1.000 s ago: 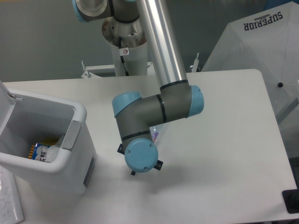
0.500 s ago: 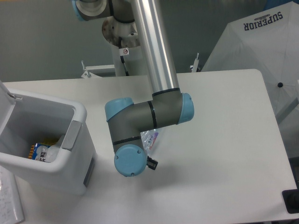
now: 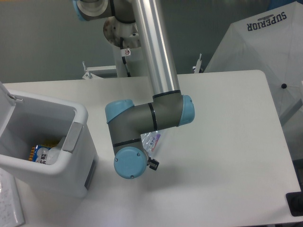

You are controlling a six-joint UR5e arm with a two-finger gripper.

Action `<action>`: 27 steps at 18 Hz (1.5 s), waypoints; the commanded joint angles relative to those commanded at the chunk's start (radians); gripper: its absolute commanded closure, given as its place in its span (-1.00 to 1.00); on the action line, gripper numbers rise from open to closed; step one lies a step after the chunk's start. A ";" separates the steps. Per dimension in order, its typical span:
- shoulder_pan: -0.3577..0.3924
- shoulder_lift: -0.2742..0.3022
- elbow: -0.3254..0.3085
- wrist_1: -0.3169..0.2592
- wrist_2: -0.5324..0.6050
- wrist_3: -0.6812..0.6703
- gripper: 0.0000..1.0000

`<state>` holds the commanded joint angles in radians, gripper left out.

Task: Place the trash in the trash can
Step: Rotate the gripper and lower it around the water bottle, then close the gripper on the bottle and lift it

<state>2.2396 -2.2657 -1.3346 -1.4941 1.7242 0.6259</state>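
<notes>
The hand's grip is hidden behind the wrist; the crushed bottle (image 3: 151, 140) beneath could be dropped short of the trash can (image 3: 78, 116).

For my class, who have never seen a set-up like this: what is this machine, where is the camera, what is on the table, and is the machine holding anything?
This is a single robot arm: a silver tube with grey and light-blue joints, mounted behind a white table. One fixed camera looks down on it from the front and above. At the left stands a white bin with its lid open; inside lies an orange-and-blue packet beside some pale rubbish. Just under the arm's wrist you can see part of a clear plastic bottle with a purple mark. The wrist hides the end effector, so the picture does not show whether the bottle is held or merely lies on the table.
</notes>
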 joint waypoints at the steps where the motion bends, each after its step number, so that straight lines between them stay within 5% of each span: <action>1: -0.002 0.002 0.005 0.000 0.000 -0.002 0.55; 5: 0.000 0.003 0.009 0.000 0.000 -0.003 1.00; 12: 0.040 0.035 0.070 -0.003 -0.035 0.009 1.00; 19: 0.110 0.095 0.195 0.005 -0.245 0.014 1.00; 27: 0.192 0.175 0.212 0.228 -0.538 0.002 1.00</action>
<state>2.4313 -2.0908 -1.1229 -1.2658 1.1863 0.6274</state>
